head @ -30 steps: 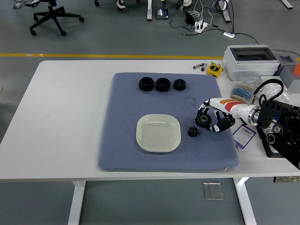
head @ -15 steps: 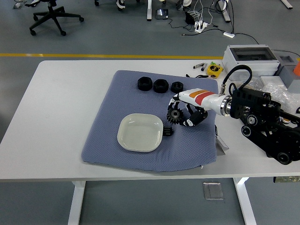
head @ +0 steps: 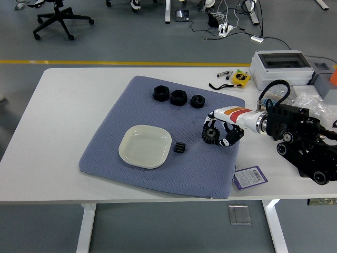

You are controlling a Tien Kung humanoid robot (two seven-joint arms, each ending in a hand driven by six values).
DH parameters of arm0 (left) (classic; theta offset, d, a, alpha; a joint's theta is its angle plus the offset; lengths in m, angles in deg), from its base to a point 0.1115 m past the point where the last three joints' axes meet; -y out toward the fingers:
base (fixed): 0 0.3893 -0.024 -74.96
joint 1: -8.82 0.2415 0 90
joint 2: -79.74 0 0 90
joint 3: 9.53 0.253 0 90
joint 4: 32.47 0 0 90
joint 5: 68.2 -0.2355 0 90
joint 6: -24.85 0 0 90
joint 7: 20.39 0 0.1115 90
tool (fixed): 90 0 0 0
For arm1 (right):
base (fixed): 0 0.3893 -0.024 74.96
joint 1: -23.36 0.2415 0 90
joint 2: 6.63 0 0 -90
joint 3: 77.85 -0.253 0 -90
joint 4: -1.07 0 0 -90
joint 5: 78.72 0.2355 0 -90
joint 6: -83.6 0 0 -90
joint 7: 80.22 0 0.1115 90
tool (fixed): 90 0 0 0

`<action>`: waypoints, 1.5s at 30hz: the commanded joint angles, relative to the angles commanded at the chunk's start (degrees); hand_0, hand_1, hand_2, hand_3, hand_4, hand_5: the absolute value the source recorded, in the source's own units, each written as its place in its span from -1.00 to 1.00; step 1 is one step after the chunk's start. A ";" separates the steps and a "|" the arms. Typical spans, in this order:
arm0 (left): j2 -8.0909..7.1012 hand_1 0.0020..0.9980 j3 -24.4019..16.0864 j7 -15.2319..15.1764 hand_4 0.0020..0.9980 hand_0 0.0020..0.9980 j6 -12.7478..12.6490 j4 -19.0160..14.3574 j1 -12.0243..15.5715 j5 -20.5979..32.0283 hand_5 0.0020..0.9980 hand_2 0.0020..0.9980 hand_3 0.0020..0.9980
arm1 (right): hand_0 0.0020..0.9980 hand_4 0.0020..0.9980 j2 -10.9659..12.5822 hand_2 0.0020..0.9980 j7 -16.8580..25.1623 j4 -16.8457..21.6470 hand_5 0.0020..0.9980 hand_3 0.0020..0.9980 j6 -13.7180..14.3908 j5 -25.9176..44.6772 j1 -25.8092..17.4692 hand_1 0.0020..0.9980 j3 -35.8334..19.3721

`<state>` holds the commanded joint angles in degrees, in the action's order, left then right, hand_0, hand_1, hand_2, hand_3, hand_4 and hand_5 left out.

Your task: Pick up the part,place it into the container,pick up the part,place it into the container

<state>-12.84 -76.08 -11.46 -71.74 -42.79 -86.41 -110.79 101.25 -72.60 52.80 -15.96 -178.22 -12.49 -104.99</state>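
Observation:
My right hand hovers over the right part of the blue-grey mat, its fingers curled around a black gear. A smaller black gear lies on the mat just right of the cream square dish, which holds nothing. Three black nut-like parts sit in a row near the mat's far edge. The hand is well to the right of the dish. My left arm is out of the picture.
The mat lies skewed on the white table. A purple barcode tag lies at the mat's right front corner. A grey box, a yellow tape measure and bagged parts crowd the right rear.
The mat with the dish and parts has slid left and rotated across the frames. My right hand, still holding the gear, swung left toward the dish and then back right.

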 joint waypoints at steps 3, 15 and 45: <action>0.08 0.76 -0.51 0.16 0.06 0.84 0.00 0.00 0.08 -0.65 0.40 0.75 0.17 | -0.79 -0.66 0.73 -0.30 -0.05 0.09 -1.00 -0.19 -0.31 0.27 0.20 -0.55 0.14; 0.09 0.77 -1.07 0.21 0.06 0.84 -0.03 0.00 0.46 -1.10 0.40 0.76 0.17 | -0.76 -0.66 4.11 -0.28 -0.71 -1.00 -1.00 -0.18 -1.33 0.73 0.87 -0.52 -0.51; -0.12 0.77 -1.40 0.34 0.05 0.84 0.29 0.00 0.70 -2.28 0.40 0.76 0.16 | -0.72 -0.63 5.73 -0.25 -1.82 -2.47 -1.00 -0.17 -2.81 14.25 -1.25 -0.47 -6.54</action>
<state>-12.96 -77.48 -11.11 -71.45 -42.79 -85.71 -113.07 106.99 -74.41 50.33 -18.77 -163.96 -13.73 -111.53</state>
